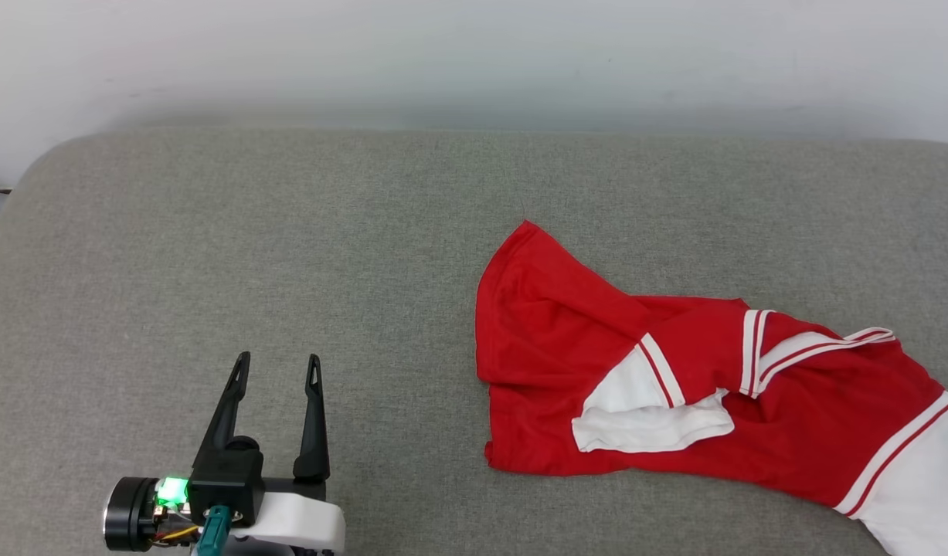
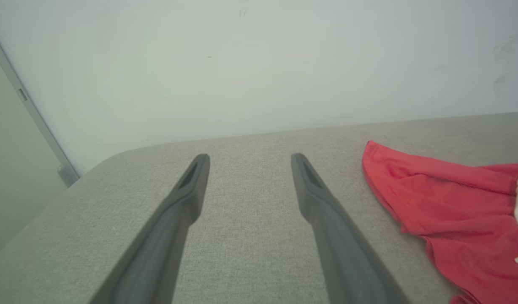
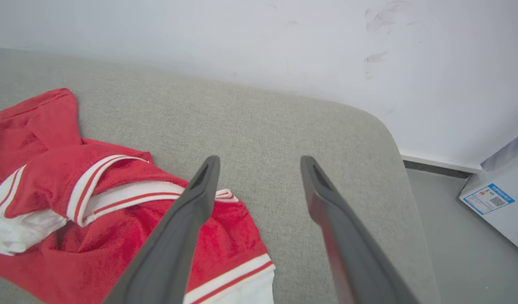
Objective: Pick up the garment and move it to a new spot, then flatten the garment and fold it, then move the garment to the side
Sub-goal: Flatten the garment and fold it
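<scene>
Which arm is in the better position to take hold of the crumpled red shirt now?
Likely the right. The right gripper, open, hangs over the edge of the garment. The left gripper, also open, is over bare grey cushion, apart from the garment.

Soft matt knit cloth, red and white, for garment (image 1: 566, 340), ribbed at the striped trim. Coarse grey woven fabric, matt, over cushion (image 1: 288, 232). Smooth dark plastic with dull sheen on left gripper (image 1: 279, 357) and right gripper (image 3: 259, 159). Smooth matt paint, lightly scuffed, on wall (image 1: 474, 62).
</scene>
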Tool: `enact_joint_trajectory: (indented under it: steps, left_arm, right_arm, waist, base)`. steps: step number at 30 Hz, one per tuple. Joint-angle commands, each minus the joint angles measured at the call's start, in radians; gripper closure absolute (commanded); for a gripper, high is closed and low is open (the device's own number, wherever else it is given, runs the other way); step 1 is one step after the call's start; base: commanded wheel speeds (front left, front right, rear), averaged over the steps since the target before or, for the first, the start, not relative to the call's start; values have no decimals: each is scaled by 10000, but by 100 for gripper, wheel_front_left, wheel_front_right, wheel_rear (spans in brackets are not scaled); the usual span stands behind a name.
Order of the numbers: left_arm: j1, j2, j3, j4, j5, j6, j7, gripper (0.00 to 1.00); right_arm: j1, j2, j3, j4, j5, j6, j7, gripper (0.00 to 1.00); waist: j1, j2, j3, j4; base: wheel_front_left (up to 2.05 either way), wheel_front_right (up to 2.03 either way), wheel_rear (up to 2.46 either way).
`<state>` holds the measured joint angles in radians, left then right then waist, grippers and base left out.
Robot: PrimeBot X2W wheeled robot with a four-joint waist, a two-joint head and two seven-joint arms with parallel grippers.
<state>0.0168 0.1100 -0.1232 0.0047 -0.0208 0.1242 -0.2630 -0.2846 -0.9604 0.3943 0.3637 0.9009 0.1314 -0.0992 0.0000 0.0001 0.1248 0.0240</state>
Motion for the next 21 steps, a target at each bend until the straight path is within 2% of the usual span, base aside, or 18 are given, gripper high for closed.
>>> enact_joint_trajectory:
  steps: [1,5,9,13,18,21]
  left_arm:
    - [109,17,12,-42,40,10,-25,0]
    - [141,74,-5,-90,69,-25,-25,0]
    - [32,166,-65,-126,104,-98,-25,0]
    - [-253,276,-213,-133,139,-294,-25,0]
    - [-1125,688,-593,-144,343,-908,-25,0]
    - [-1914,941,-935,74,236,-1636,17,0]
  right_arm:
    - [43,354,-409,-67,-370,-14,-332,0]
    - [434,2018,-2075,-493,-2175,-14,-1113,0]
    - [1172,3870,-3565,-1604,-3913,-13,-1354,0]
    - [2073,5488,-4403,-2869,-5287,-13,-1290,0]
    - [2899,6772,-4811,-4011,-6208,-13,-940,0]
    - [3088,7076,-4835,-4413,-6464,-13,-737,0]
  waist:
    - [0,-1,-48,-45]
    - [0,-1,-115,-112]
    - [0,-1,-133,-142]
    - [0,-1,-147,-160]
    - [0,-1,-134,-213]
    - [0,-1,-89,-323]
  base:
    - [0,0,0]
    - [0,0,0]
    - [0,0,0]
    - [0,0,0]
    - [0,0,0]
    - [0,0,0]
